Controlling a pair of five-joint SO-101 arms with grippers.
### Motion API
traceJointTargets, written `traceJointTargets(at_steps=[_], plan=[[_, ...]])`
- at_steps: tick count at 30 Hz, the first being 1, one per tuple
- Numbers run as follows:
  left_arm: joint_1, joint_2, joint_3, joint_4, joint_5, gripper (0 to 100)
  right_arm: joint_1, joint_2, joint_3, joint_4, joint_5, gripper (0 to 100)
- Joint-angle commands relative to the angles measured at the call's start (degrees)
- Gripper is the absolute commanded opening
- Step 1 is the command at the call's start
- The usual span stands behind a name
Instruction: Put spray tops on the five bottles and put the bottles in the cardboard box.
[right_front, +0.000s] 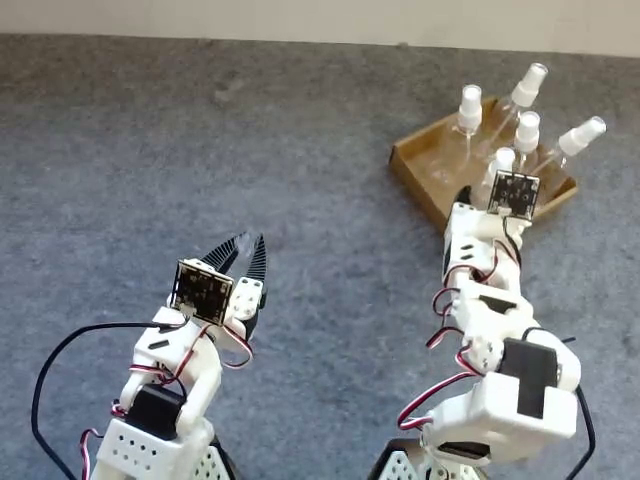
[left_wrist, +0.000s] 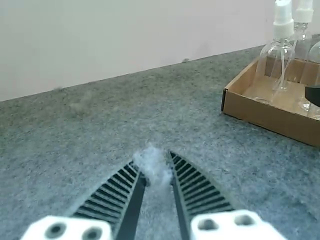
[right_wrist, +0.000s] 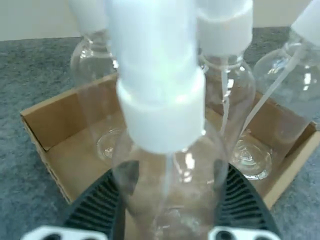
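Right claw (right_wrist: 170, 200) clenched on fifth bottle (right_wrist: 167, 150), low over box (right_wrist: 45, 127) holding four bottles (right_front: 527, 130). Looks like final placement: you lower, then release. Left claw (left_wrist: 155, 167) parted, empty.

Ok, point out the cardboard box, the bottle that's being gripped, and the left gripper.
cardboard box (left_wrist: 270, 120): left wrist view, on its near side wall.
gripped bottle (right_wrist: 162, 120): right wrist view, on the white collar of its spray top.
left gripper (right_front: 252, 240): high view, midway between its fingertips.
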Motion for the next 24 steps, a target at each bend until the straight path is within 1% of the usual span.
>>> traceJointTargets(at_steps=[1, 10, 12, 17, 24], plan=[[-0.7, -0.8, 0.9, 0.3, -0.4, 0, 0.8, 0.5, -2.7, -1.3, -0.4, 14.7], [-0.7, -0.8, 0.9, 0.3, -0.4, 0, 0.8, 3.6, -2.8, -1.3, -0.1, 15.1], [-0.7, -0.8, 0.9, 0.3, -0.4, 0, 0.8, 3.6, -2.8, -1.3, -0.1, 17.6], [-0.7, -0.8, 0.9, 0.3, -0.4, 0, 0.8, 3.6, -2.6, -1.3, -0.1, 27.6], [-0.7, -0.8, 0.9, 0.3, -0.4, 0, 0.8, 3.4, -2.6, -0.9, 0.0, 28.5]])
